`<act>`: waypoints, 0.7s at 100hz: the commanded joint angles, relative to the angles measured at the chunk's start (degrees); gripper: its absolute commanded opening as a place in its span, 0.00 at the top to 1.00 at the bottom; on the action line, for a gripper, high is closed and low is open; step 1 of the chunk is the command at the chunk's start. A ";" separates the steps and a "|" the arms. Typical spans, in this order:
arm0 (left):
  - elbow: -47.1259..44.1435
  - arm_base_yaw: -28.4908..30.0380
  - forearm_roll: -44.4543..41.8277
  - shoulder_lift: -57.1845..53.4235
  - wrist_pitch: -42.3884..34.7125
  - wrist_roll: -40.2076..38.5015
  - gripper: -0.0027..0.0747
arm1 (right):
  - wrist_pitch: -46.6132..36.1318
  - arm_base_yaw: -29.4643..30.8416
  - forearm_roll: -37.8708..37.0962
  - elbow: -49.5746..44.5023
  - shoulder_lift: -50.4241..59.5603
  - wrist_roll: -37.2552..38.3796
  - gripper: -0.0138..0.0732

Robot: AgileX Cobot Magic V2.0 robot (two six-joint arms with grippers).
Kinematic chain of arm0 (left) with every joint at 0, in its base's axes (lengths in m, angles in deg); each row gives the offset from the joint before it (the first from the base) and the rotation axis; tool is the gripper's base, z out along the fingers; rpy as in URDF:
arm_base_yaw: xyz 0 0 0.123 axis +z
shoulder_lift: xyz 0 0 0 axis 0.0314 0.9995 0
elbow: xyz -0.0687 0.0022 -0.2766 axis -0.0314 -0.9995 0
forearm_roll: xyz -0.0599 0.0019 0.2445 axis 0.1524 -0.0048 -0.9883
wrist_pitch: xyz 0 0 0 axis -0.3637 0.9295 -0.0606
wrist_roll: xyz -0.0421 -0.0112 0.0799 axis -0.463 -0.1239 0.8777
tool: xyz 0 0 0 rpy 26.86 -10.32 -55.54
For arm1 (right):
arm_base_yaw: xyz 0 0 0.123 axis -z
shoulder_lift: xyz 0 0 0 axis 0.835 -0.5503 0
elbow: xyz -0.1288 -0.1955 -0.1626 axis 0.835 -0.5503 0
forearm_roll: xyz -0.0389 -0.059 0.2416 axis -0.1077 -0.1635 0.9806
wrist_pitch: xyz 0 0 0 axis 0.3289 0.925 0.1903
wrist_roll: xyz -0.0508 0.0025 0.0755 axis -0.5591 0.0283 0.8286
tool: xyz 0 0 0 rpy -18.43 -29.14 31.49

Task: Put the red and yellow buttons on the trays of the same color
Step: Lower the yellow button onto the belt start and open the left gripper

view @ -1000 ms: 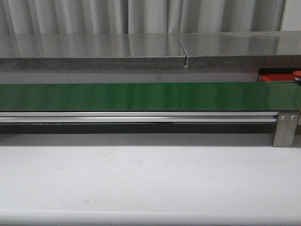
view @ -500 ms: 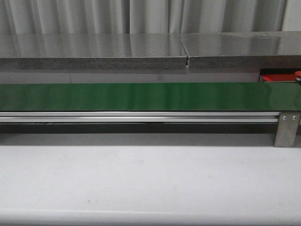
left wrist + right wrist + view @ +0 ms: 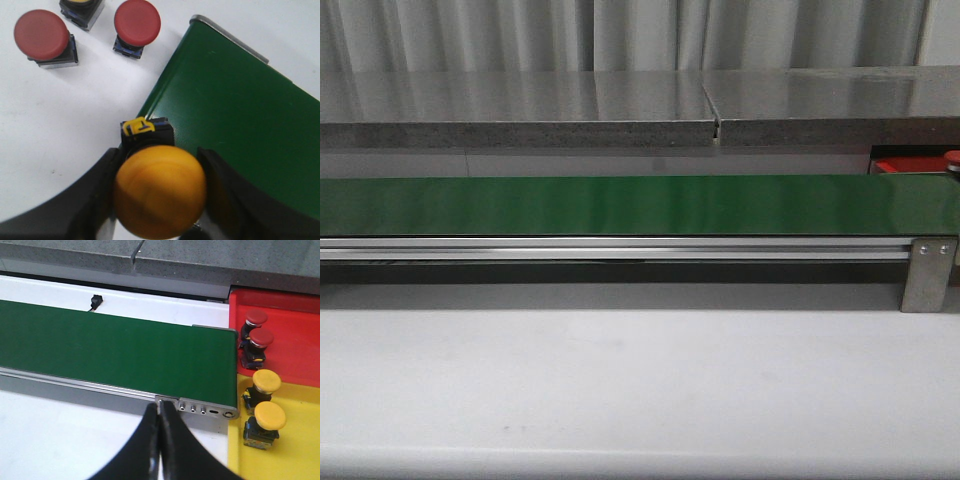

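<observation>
- A yellow button (image 3: 160, 197) is clamped between the fingers of the left gripper (image 3: 159, 200), its black base (image 3: 146, 132) pointing away from the wrist.
- The held button is seen over the end edge of the green belt (image 3: 235, 120), partly above white table (image 3: 75, 110); whether it touches either cannot be told.
- Two red buttons (image 3: 41, 35) (image 3: 137, 22) stand on the table just beyond, clear of the belt.
- The right gripper (image 3: 159, 450) is seen with its fingers pressed together on nothing, hanging near the other belt end (image 3: 210, 407).
- The yellow tray (image 3: 295, 450) and red tray (image 3: 295, 335) lie just past that end, each already holding two buttons of its own colour.
- The trays are judged nearer the right arm; the held button probably has to ride the belt across.
</observation>
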 commanded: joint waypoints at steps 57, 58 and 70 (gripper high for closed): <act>1.46 -3.73 5.68 2.06 0.07 1.94 0.47 | -3.42 -0.19 0.32 1.43 0.21 -0.16 0.98; 1.46 -3.73 5.68 2.06 0.07 1.94 0.45 | -3.42 -0.19 0.32 1.43 0.21 -0.16 0.98; 1.96 -3.73 5.68 2.06 -0.02 2.15 0.26 | -3.42 -0.19 0.32 1.43 0.21 -0.16 0.98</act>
